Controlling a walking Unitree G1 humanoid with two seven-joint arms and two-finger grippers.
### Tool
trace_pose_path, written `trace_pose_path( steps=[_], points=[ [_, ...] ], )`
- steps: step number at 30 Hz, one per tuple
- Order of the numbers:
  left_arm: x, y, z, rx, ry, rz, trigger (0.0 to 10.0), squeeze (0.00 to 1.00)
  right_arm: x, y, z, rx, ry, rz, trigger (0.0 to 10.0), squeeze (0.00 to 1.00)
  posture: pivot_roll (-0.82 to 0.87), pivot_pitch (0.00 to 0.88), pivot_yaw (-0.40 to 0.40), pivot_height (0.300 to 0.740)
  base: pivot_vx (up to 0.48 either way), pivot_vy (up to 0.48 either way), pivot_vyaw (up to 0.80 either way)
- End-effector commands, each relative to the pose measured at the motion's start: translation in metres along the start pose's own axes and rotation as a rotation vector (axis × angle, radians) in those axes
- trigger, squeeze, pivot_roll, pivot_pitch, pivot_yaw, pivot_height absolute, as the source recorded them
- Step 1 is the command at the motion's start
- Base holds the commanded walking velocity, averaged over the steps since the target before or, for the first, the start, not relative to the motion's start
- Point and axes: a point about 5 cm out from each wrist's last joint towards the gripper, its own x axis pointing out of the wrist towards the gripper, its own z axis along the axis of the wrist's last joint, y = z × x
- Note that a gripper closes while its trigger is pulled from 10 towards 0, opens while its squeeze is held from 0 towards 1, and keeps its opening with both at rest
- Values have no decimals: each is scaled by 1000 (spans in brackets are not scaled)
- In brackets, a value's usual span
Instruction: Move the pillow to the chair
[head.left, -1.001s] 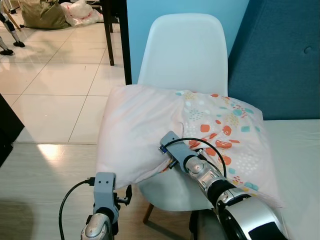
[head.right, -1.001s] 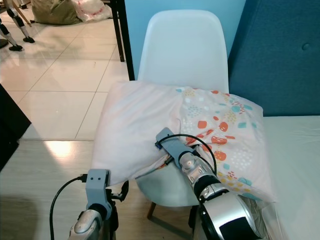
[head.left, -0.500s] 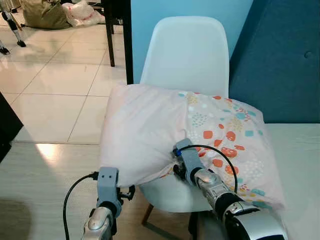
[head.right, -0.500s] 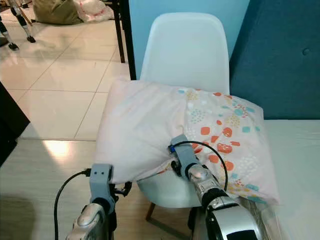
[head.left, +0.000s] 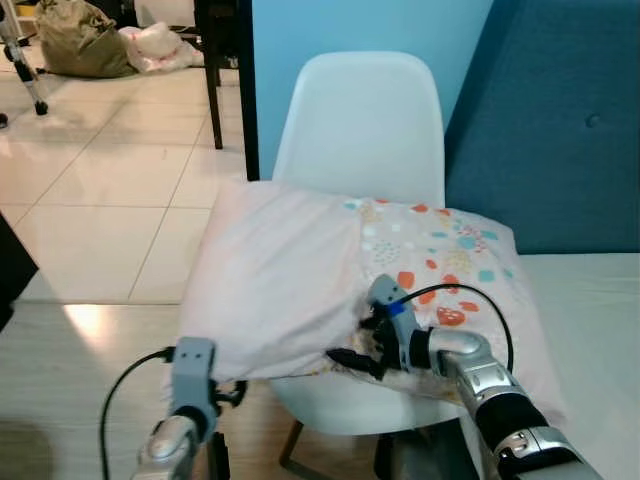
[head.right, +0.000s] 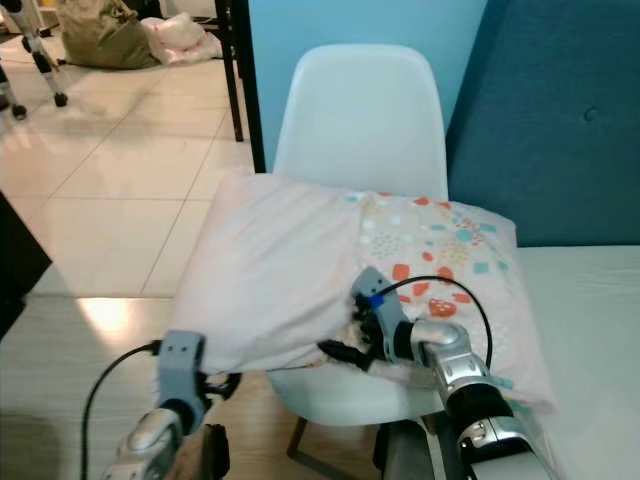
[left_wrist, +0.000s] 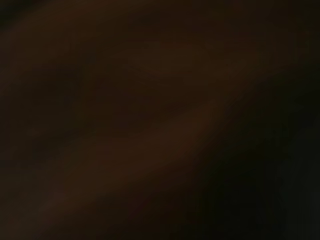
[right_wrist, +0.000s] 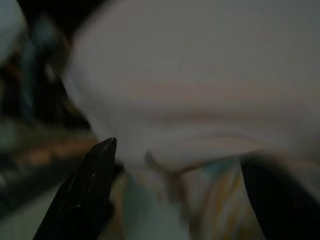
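A pale pink pillow (head.left: 290, 280) with a dotted orange and teal patch lies across the seat of a white chair (head.left: 360, 120). Its right end overhangs toward the bed. My right gripper (head.left: 352, 358) sits at the pillow's front edge, pointing left just under the hem. It is open, and in the right wrist view its black fingers (right_wrist: 95, 190) stand wide apart with pillow fabric (right_wrist: 200, 90) ahead of them. My left arm (head.left: 190, 375) is low at the pillow's front left corner. The left wrist view is dark.
A white mattress (head.left: 590, 320) adjoins the chair on the right, backed by a dark blue padded panel (head.left: 560, 130). Tiled floor (head.left: 100, 200) spreads to the left, with a dark table leg (head.left: 215, 70) and bags (head.left: 75, 40) at the far back.
My right gripper has drawn out of the pillow's fold, swung left, and its fingers now show at the front edge. The camera has shifted slightly. The pillow stays on the chair.
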Motion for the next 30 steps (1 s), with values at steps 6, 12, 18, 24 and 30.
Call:
trace_pose_path(
  steps=[6, 12, 18, 24, 30],
  points=[
    [-16, 53, -12, 41, 69, 324, 10000, 0, 13, -20, -15, 352, -139, -337, 10000, 0, 159, 0, -96, 525, 0, 0, 0],
    [-29, 79, -15, -3, 47, 574, 10000, 0, 18, 3, -66, 519, -83, -480, 10000, 0, 168, 0, -106, 549, 0, 0, 0],
    [-19, 66, 2, -78, -86, 494, 10000, 0, 29, 12, -66, 533, -120, -421, 10000, 0, 178, 0, -116, 569, 0, 0, 0],
    [-5, 52, 33, -113, -238, 421, 10000, 0, 43, 21, -52, 522, -204, -293, 10000, 0, 176, 0, -119, 603, 0, 0, 0],
    [3, 47, 68, -92, -374, 381, 10000, 0, 50, 26, -45, 505, -226, -229, 10000, 0, 174, 0, -119, 627, 0, 0, 0]
  ],
)
